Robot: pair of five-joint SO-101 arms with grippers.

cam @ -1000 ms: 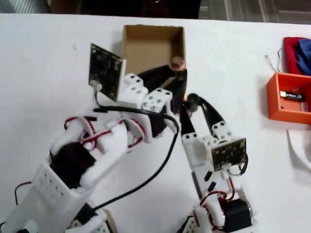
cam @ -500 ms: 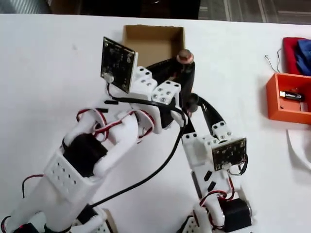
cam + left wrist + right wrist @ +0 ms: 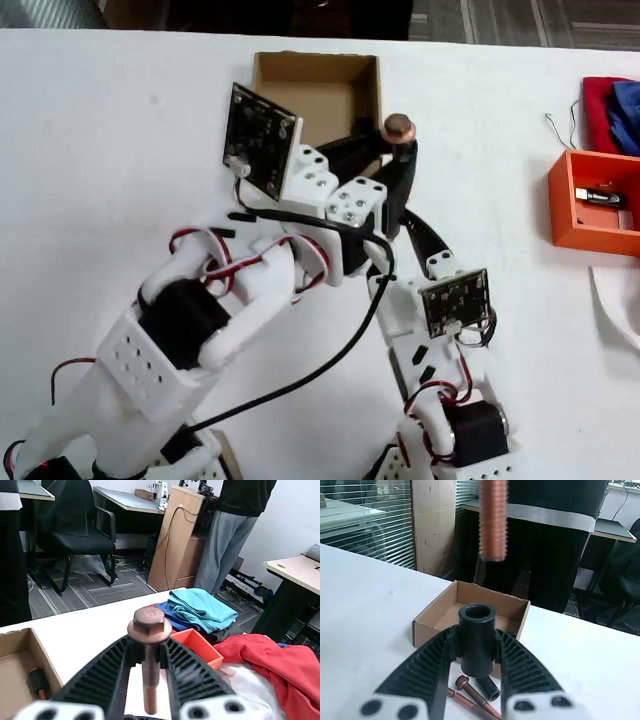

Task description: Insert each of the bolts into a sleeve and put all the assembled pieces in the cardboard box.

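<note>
left jaws: clenched on the copper-coloured metal bolt with the hex flange head [image 3: 149,665], gripping the shank just under the head. Head up, threaded tip down, held off the white surface [image 3: 100,150].
right jaws: clamped around the short black cylindrical sleeve [image 3: 477,640]. Upright, open bore facing up.
the bit that matters: threaded tip hanging above the sleeve mouth, clearly apart from it, not in yet. Both long axes roughly vertical, so pretty much parallel. In the right wrist view the tip looks a touch off to one side of the bore rather than dead centre, though hard to say how much of that is just camera angle.
where in the scene: bolt head just beside the right wall of the open brown cardboard box [image 3: 320,90], toward its near corner, at the far side of the surface.
in the box: one black sleeve with a copper end poking out [image 3: 37,682], lying against a wall. Looks like a finished piece.
loose on the surface: two more copper bolts [image 3: 470,695] and another black sleeve [image 3: 487,687], lying flat just beside each other, between the box and the right jaws.
step, best guess: lining up for the insertion.
next move needs: a small sideways nudge to centre tip over bore, then straight travel along the shared axis.
risk: thread snagging the rim and tipping the sleeve in the grip.
</note>
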